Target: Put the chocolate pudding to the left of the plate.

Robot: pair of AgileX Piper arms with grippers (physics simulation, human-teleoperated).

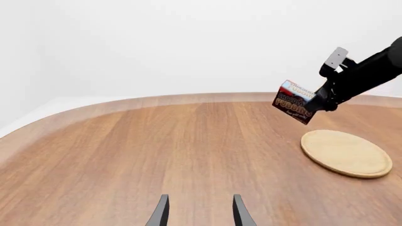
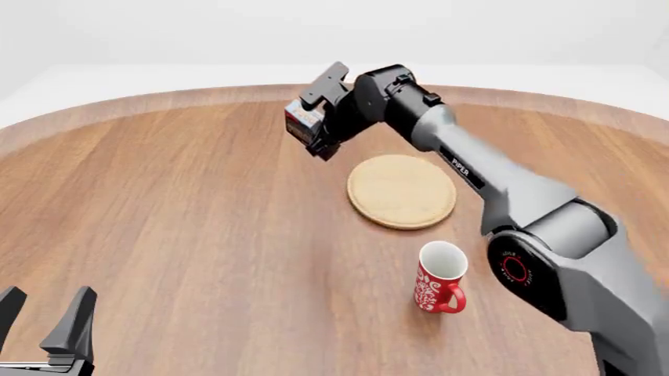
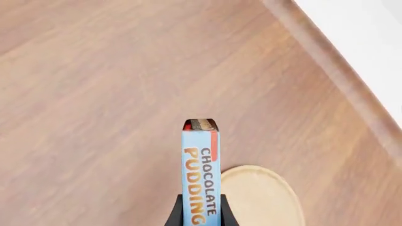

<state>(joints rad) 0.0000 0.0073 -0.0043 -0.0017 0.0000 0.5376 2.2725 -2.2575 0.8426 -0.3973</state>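
While airborne, chocolate pudding (image 2: 304,123) nears plate (image 2: 402,190) edge.

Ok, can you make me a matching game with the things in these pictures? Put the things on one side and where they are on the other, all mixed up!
Things:
1. chocolate pudding
2. plate
3. red mug
4. left gripper

Places or states:
A. lying flat on the table, nothing on it
B. open and holding nothing, at the near left of the table
C. held up in the air by the right gripper
D. standing upright on the table, nearer than the plate

Right pairs: 1-C, 2-A, 3-D, 4-B
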